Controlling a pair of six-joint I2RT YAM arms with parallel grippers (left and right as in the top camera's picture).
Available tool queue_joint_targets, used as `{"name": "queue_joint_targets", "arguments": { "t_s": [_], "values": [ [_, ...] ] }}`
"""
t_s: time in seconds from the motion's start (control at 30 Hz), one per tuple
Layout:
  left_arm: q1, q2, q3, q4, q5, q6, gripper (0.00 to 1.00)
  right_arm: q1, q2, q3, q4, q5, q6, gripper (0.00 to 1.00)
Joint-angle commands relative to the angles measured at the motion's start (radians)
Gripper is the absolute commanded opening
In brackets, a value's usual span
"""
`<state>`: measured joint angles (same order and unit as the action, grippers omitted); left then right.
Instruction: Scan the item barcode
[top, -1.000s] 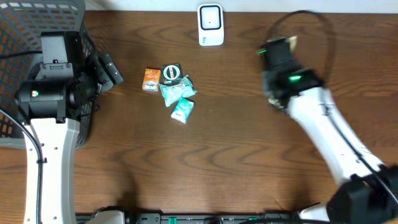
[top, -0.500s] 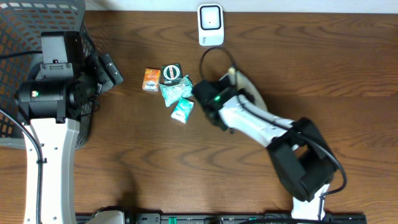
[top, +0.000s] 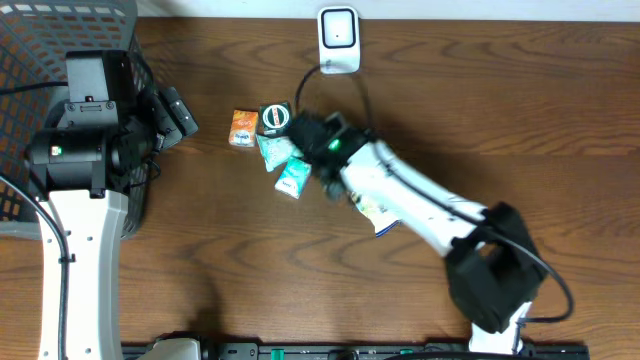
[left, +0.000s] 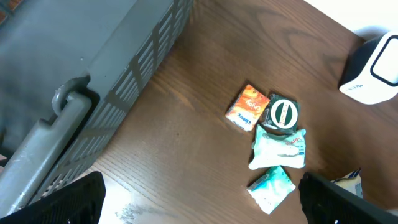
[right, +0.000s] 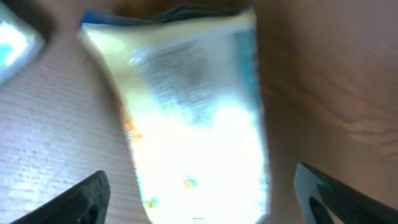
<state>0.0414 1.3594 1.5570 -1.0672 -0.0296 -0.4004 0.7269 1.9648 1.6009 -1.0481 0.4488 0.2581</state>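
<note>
Right tool (right: 205, 198) swung to item pile (top: 283, 150), now spread wide

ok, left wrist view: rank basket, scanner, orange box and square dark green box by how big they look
1. basket: largest by far, and nearest the camera.
2. scanner: second, even though the frame edge cuts it off.
3. orange box and square dark green box: look about alike, so no ranking between them.

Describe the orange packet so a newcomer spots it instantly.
On the table, find the white scanner at the far edge; the cluster sits down-left of it. The orange packet is the cluster's leftmost piece, beside a square dark green box, the only orange thing.
</note>
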Motion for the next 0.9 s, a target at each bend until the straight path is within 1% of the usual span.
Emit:
{"name": "queue_joint_targets", "arguments": {
  "t_s": [0.0,0.07,0.17,0.3,0.37,0.43,0.6,0.73,0.87],
  "values": [
    [0.004,-0.006,0.000,-0.002,-0.005,-0.009,0.98,-0.121,-0.056,0.086,-0.044,-0.074,-0.043,0.99],
    [0.004,-0.006,0.000,-0.002,-0.005,-0.009,0.98,-0.197,-0.056,0.097,-0.043,-0.186,-0.145,0.99],
    [0.004,-0.006,0.000,-0.002,-0.005,-0.009,0.98,-0.334,-0.045,0.092,-0.045,-0.460,-0.291,0.99],
    [0.004,-0.006,0.000,-0.002,-0.005,-0.009,0.98,-0.513,-0.013,0.053,-0.042,-0.836,-0.451,0.99],
    [0.004,-0.006,0.000,-0.002,-0.005,-0.009,0.98,-0.577,0.009,0.026,-0.041,-0.978,-0.502,0.99],
    [0.004,-0.006,0.000,-0.002,-0.005,-0.009,0.98,-0.630,0.039,-0.011,-0.042,-1.082,-0.514,0.99],
    [0.004,-0.006,0.000,-0.002,-0.005,-0.009,0.98,-0.681,0.102,-0.102,-0.044,-1.167,-0.514,0.93],
    [0.004,-0.006,0.000,-0.002,-0.005,-0.009,0.98,-0.669,0.133,-0.178,-0.035,-1.202,-0.542,0.89],
    [0.004,-0.006,0.000,-0.002,-0.005,-0.009,0.98,-0.634,0.145,-0.236,0.018,-1.204,-0.547,0.86]
  ]
}}
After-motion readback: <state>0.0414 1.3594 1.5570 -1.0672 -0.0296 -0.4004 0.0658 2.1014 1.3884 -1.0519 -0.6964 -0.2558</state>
